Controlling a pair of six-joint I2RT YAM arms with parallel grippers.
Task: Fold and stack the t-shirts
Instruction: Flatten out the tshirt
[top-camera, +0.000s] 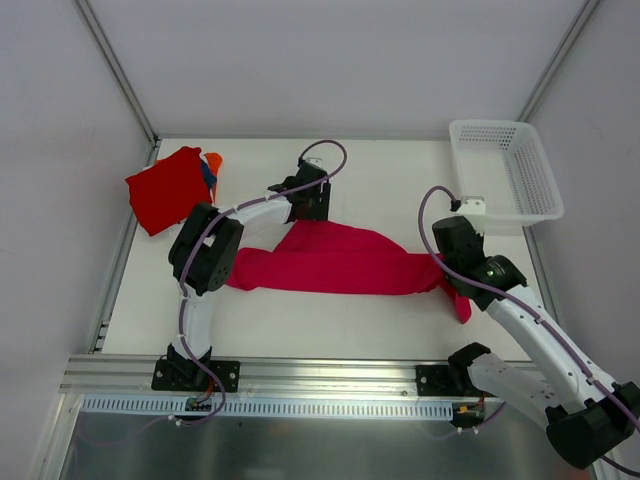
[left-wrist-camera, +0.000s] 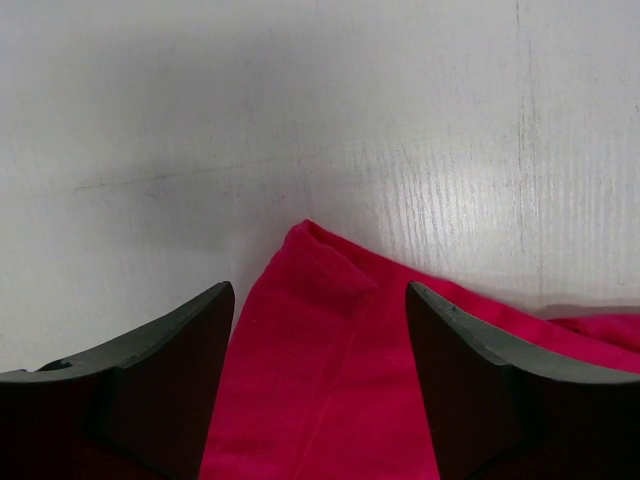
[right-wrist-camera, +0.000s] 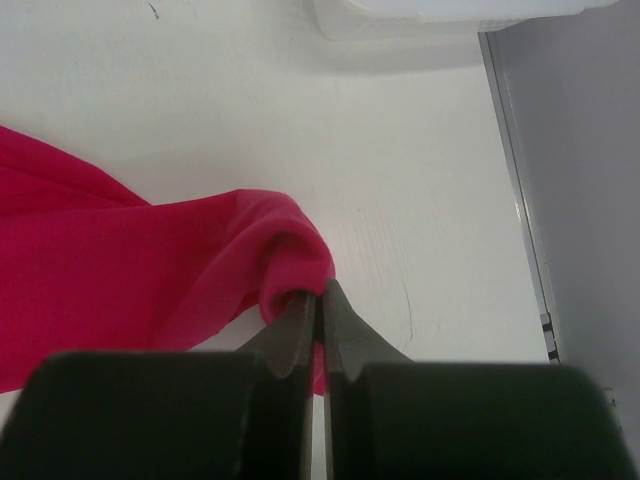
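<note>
A magenta-pink t-shirt (top-camera: 340, 260) lies stretched into a long band across the middle of the table. My left gripper (top-camera: 305, 212) is open over its far left corner (left-wrist-camera: 320, 330), one finger on each side of the cloth. My right gripper (top-camera: 447, 272) is shut on the shirt's right end (right-wrist-camera: 270, 250), with the cloth pinched between the fingertips and a tail hanging below. A folded red t-shirt (top-camera: 168, 188) lies at the far left on top of orange (top-camera: 214, 160) and blue (top-camera: 208, 176) ones, which only peek out at its edge.
A white plastic mesh basket (top-camera: 505, 168) stands at the far right corner, its rim showing in the right wrist view (right-wrist-camera: 440, 15). The table's right edge (right-wrist-camera: 515, 200) runs close to my right gripper.
</note>
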